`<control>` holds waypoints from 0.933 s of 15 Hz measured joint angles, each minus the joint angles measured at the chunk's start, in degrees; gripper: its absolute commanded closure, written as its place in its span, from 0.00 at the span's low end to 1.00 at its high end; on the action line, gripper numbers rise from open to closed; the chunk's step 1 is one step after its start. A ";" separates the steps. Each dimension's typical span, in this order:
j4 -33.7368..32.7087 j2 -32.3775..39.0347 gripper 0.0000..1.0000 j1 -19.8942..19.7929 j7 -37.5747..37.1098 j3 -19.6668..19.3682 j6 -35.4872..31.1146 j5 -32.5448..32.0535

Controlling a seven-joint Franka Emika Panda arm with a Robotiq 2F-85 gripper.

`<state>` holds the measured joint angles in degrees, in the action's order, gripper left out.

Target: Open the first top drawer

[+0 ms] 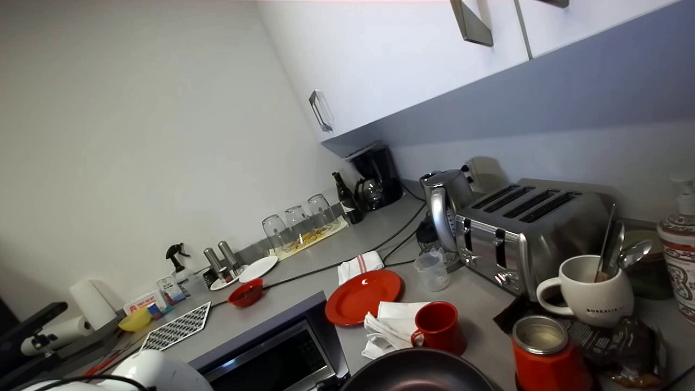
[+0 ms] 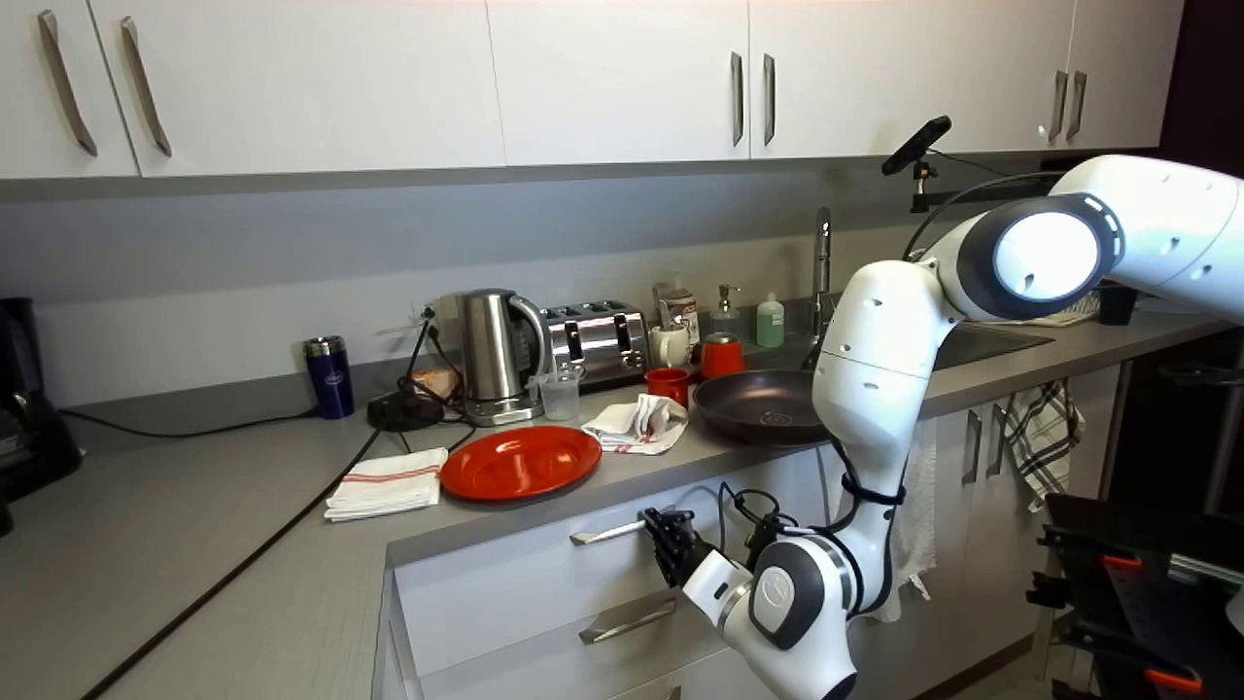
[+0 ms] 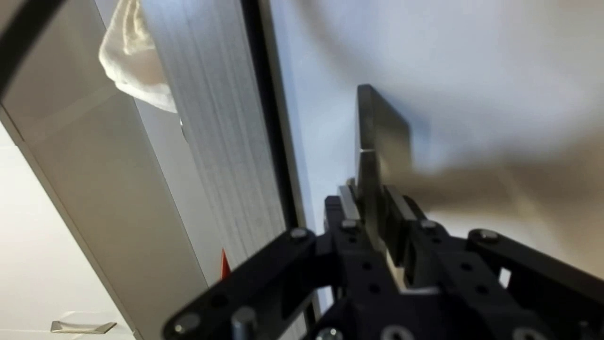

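Clamping top drwr [image 2: 515, 583] hdl [image 3: 370, 132] btwn fingers [image 3: 397, 222], gap v. narrow.

- Wide flat pale-grey drawer [image 2: 559, 576]: beneath flat grey worktop [image 2: 243, 564].
- Along worktop's front, left to right in an exterior view: folded white cloth [image 2: 387, 483], round red plate [image 2: 522, 463], crumpled white cloth [image 2: 637, 425], round dark frying pan [image 2: 763, 406].
- Behind plate: tall steel kettle [image 2: 491, 355], left of boxy steel toaster [image 2: 603, 340].
- Cylindrical red mug [image 2: 668, 385]: behind crumpled cloth.

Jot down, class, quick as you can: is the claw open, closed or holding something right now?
Claw: closed, holding the handle of the top drawer.
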<state>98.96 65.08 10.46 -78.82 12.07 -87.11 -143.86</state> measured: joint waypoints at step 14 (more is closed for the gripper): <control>-2.80 1.65 0.93 1.70 1.10 2.95 3.75 8.19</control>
<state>96.16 66.73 12.17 -77.72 15.02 -83.36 -135.66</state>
